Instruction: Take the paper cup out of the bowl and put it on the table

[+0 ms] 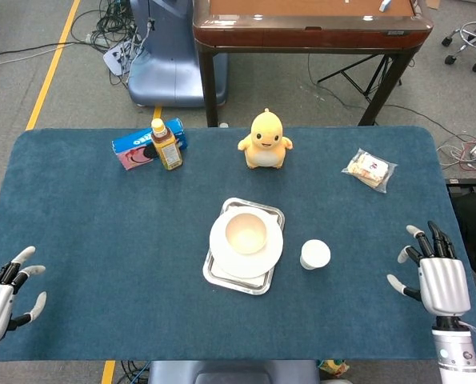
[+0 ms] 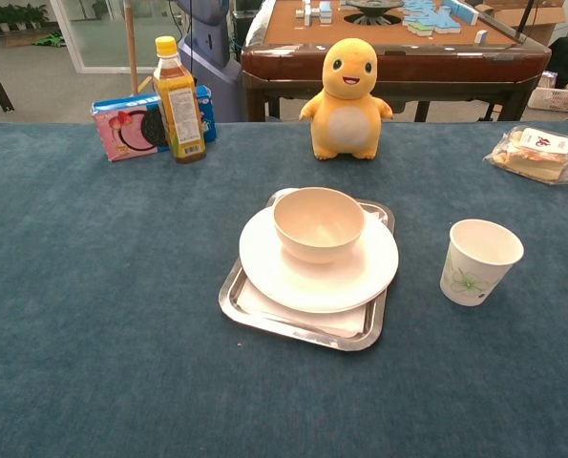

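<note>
You see the white paper cup with a green print (image 2: 480,260) upright on the blue desk (image 2: 93,286), just right of the cream bowl (image 2: 319,223).
</note>
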Motion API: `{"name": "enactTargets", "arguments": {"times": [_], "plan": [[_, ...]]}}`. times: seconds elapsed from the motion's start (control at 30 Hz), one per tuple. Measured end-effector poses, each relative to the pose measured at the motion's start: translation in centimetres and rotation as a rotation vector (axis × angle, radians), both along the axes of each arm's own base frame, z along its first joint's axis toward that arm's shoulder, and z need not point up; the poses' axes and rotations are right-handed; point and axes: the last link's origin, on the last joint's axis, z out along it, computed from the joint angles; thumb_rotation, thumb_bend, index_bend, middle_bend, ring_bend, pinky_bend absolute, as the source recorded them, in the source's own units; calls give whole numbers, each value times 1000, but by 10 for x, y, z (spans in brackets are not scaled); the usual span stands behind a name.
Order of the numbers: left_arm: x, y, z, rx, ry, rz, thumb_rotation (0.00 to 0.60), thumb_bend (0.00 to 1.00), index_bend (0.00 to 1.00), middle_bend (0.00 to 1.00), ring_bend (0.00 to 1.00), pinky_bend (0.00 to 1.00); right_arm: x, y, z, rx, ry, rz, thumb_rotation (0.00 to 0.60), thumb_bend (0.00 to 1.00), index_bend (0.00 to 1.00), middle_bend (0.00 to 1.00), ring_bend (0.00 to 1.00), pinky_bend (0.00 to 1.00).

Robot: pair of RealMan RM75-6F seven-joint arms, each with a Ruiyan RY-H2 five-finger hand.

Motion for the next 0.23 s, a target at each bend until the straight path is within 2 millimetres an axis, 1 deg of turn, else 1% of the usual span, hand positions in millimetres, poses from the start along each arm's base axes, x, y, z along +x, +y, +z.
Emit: {"name": "enactTargets", "arguments": {"times": [0.23], "plan": [[-1,2,-4,-19,13,12,600,370,322,126,179,374,-6,-4,-3,47,-16,-24,600,153,547,213,29,112]]}}
